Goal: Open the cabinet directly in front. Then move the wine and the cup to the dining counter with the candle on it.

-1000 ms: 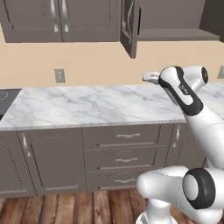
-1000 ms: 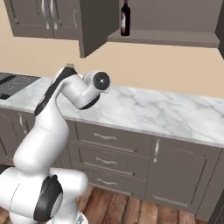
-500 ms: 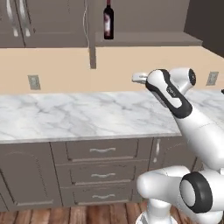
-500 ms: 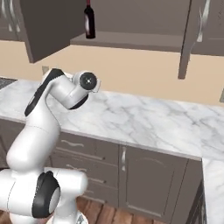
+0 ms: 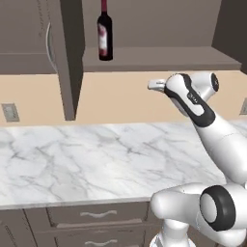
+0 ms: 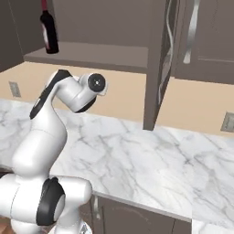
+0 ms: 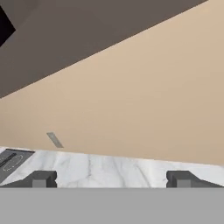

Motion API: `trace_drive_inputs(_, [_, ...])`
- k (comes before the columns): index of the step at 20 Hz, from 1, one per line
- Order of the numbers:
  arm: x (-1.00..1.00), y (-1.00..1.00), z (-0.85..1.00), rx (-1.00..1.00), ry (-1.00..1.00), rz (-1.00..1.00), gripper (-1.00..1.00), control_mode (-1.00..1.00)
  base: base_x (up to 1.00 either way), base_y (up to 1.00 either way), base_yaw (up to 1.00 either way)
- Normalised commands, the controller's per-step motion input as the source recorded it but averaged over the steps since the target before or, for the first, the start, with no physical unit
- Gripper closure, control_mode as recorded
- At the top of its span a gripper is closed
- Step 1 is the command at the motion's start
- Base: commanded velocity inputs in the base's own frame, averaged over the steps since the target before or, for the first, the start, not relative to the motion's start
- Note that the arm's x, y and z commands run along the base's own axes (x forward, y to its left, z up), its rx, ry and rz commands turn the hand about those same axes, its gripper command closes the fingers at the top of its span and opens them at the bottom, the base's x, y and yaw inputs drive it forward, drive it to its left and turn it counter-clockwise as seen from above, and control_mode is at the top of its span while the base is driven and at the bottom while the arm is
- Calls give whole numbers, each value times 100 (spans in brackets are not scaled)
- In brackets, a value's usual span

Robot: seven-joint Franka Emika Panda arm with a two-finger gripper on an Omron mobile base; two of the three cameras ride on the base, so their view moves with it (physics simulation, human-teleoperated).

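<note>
A beige wall runs behind a marble tabletop [image 5: 87, 164], and above it hangs the cabinet [image 5: 159, 58] with both doors swung open, so the first part of the task looks done. The wine [image 5: 104, 34] stands upright on the cabinet shelf, toward its left end near the left door [image 5: 67, 58]; in the right base view the same bottle [image 6: 47, 31] sits at the shelf's far left, well apart from the right door [image 6: 157, 64]. The cup cannot be made out on the visible part of the shelf. The tool [image 7: 111, 178] has its fingers wide apart and holds nothing; in the hand view it looks at the wall and the tabletop's back edge, with the upper face of the cabinet shelf across the top, so it sits higher than the shelf. In the left base view the arm's wrist [image 5: 185, 94] hangs to the right of the wine. The step in hand is likely the reach for the wine. To do it well, the hand should stay clear of the shelf's front edge, then come in level from the front toward the wine, fingers kept spread to pass either side of the body below the neck. Closing low on the label would likely keep the tall bottle from tipping, and it should be lifted a little before drawing it out past the left door.
</note>
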Motion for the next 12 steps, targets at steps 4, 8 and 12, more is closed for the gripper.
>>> trace_drive_inputs(4, [0, 0, 0, 0, 0, 0, -100, 100, 19, 11, 0])
trace_drive_inputs(8, [0, 0, 0, 0, 0, 0, -100, 100, -65, 65, -8])
trace_drive_inputs(12, [0, 0, 0, 0, 0, 0, -100, 100, -8, 13, -4])
